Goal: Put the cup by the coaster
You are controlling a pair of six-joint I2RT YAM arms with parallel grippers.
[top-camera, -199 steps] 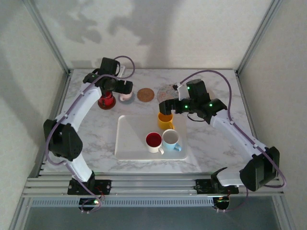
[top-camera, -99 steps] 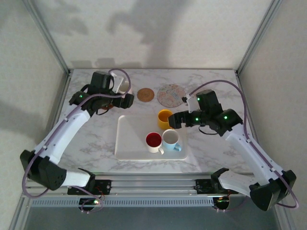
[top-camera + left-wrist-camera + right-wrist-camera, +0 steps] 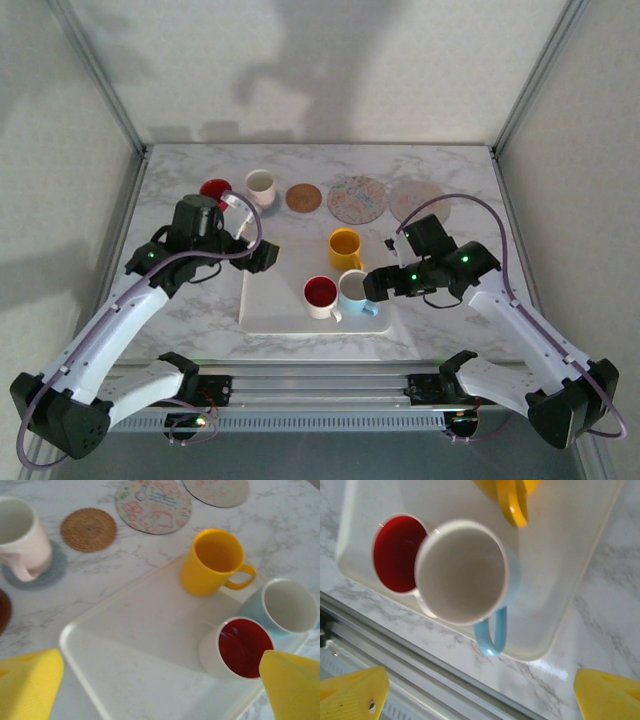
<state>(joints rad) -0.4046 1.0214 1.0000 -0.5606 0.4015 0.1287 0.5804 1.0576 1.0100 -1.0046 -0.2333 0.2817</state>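
Moved: left gripper (image 3: pixel 263 257) back to white tray (image 3: pixel 268 305); right gripper (image 3: pixel 372 286) beside blue cup (image 3: pixel 355 289).
Blue cup: upright, handle pointing to near edge.
Jaws: both spread, empty.

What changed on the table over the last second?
Both arms drew back toward their bases. The left gripper left the white cup and red cup at the far left and now hangs open near the left edge of the tray. The right gripper moved from the yellow cup to the blue cup, open. The tray's cups stayed put.
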